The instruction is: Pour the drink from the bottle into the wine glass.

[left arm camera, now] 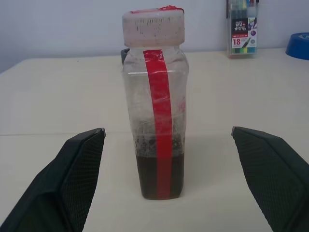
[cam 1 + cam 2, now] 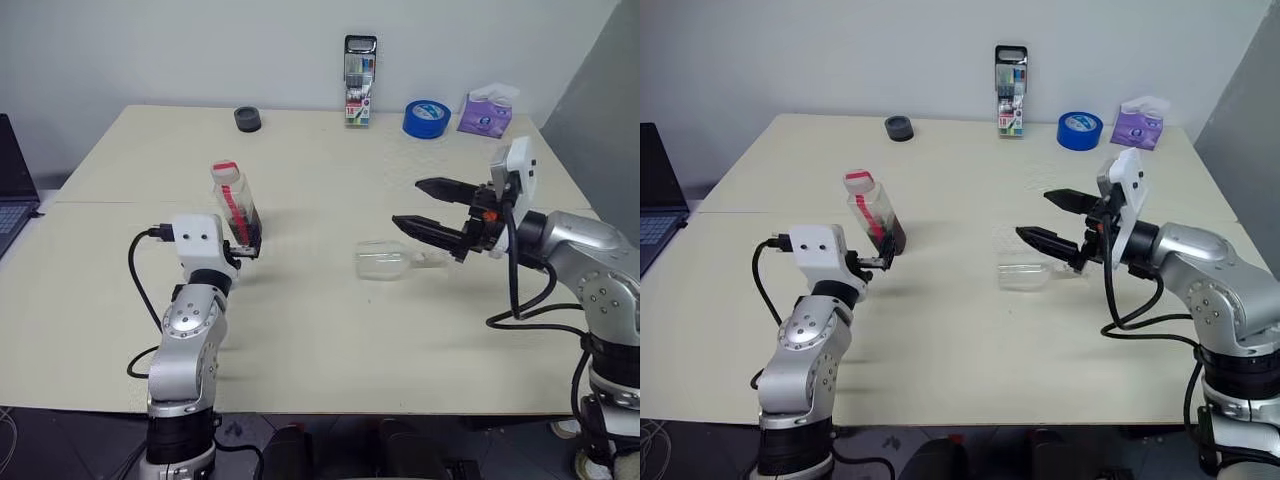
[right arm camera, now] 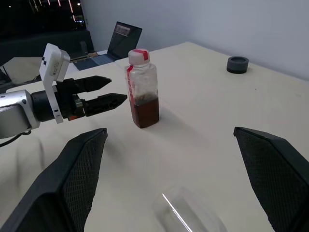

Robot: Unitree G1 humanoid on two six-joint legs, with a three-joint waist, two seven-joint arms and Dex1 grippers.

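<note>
— Where are your end effectors now?

— My left end effector [image 2: 248,247] has its fingers spread wide, empty, level with the bottle [image 2: 236,205] and just short of it. The bottle stands upright on the bench [image 2: 300,330], cap on, the drink [image 1: 160,176] filling only its lowest part. My right end effector [image 2: 432,210] is also spread apart and holds nothing; it hangs above the wine glass [image 2: 385,260].

— Is the glass ready for pouring?

— No. It appears to lie on its side on the bench, though its clear walls make that hard to read.

— So which step is this?

— The approach, I judge: nothing is gripped yet. Next, my left fingers need to pass either side of the bottle's body and clamp it, while my right must drop to the glass and stand it upright before any pouring; the cap has to come off too.
</note>
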